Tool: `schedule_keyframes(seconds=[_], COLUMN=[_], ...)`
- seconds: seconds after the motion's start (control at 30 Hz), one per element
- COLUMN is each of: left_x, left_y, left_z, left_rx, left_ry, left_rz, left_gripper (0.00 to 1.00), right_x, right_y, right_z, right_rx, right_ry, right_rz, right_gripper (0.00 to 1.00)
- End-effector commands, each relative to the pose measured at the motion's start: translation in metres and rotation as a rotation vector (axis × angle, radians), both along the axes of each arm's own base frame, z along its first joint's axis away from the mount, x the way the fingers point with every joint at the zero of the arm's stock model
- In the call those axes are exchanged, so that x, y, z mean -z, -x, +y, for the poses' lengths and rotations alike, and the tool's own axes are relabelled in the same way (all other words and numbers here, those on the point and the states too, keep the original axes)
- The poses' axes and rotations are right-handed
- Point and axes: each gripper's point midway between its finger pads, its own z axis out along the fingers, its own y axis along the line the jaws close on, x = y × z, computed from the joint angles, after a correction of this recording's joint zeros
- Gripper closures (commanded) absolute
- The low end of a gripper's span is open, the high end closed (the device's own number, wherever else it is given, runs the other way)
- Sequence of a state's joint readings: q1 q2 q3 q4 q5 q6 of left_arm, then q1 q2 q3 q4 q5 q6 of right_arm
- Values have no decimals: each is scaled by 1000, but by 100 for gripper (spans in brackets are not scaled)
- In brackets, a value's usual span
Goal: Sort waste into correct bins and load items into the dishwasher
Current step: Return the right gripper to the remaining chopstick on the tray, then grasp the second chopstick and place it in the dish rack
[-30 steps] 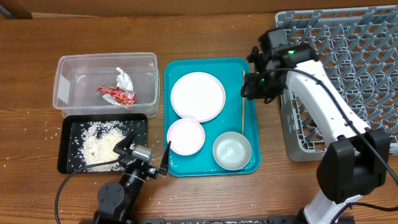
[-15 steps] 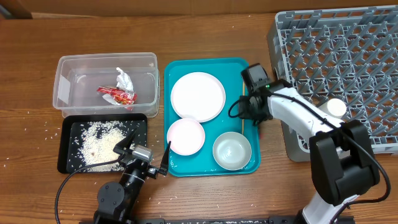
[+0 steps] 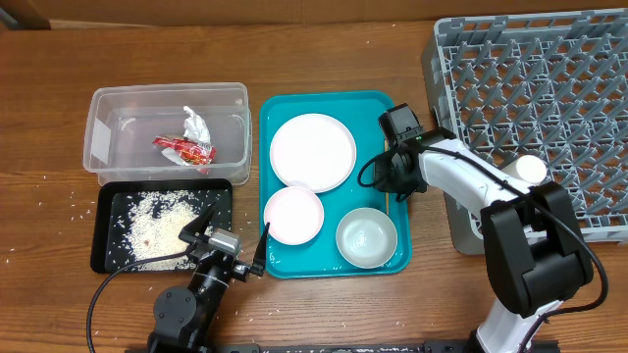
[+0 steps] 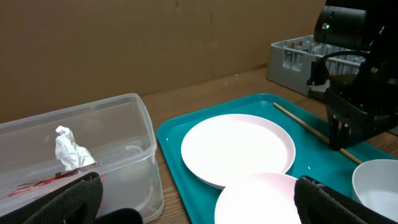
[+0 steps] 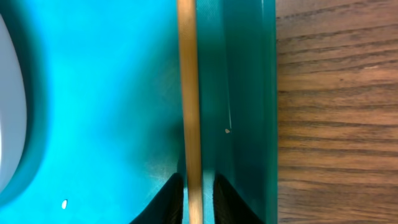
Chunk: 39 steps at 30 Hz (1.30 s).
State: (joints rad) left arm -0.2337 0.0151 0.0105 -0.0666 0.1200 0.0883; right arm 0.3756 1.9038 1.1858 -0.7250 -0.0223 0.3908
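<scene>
My right gripper (image 3: 387, 183) is low over the right edge of the teal tray (image 3: 324, 102). Its fingers (image 5: 196, 196) straddle a thin wooden chopstick (image 5: 189, 93) lying on the tray, with narrow gaps on both sides. A white plate (image 3: 312, 151), a small pinkish plate and a white bowl (image 3: 292, 214) (image 3: 366, 236) sit on the tray. A small white cup (image 3: 531, 170) stands in the grey dish rack (image 3: 549, 88). The clear tub (image 3: 98, 147) holds the red-and-white wrapper (image 3: 183, 149) and a white paper scrap (image 3: 196, 125). The black tray (image 3: 106, 211) holds rice crumbs (image 3: 157, 230). My left gripper (image 3: 233, 238) is open and empty at the front.
Loose crumbs (image 3: 61, 204) lie on the wood right of the black tray. In the left wrist view the plate (image 4: 237, 146), the tub (image 4: 124, 124) and the right gripper (image 4: 339, 134) show ahead. The rack fills the right side.
My right arm swung from the rack's edge down to the tray's right side and lowered its fingers around the chopstick. The cup now shows in the rack. The left arm has not moved.
</scene>
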Motion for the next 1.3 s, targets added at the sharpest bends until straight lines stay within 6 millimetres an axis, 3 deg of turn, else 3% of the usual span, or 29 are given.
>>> schedule_keyframes(seconds=[0.0,0.07,0.2,0.4,0.47,0.6,0.63,0.67,0.8,1.13,1.27], left_x=[0,0,0,0,0,0,0,0,0,0,0], left_y=[0,0,0,0,0,0,0,0,0,0,0], left_z=[1,1,1,1,1,1,1,1,1,1,1], left_rx=[-5,-5,-5,-5,-5,-5,-5,-5,-5,-5,-5], left_ry=[0,0,0,0,0,0,0,0,0,0,0], left_rz=[-6,-6,-6,-6,-6,-6,-6,-6,-6,-6,-6], left_gripper=[0,0,0,0,0,0,0,0,0,0,0], right_x=[3,2,-13,-76,-98,-131,-134,-138,-137,-126,-128], right_y=[1,0,-6,-33,-41,-53,-55,-57,-58,-60,-60], right_z=[3,3,1,-6,-19,-70,-82,-106,-136,-144,-135], right_rx=[-6,-2,11,36,63,27,13,1,-42,-193,-224], right_ry=[-7,-9,-7,0,46,243,284,366,414,373,359], right_rz=[6,5,10,-74,-108,-157,-159,-159,-132,-103,-107], right_gripper=[88,96,96,96,96,96,96,96,96,96,67])
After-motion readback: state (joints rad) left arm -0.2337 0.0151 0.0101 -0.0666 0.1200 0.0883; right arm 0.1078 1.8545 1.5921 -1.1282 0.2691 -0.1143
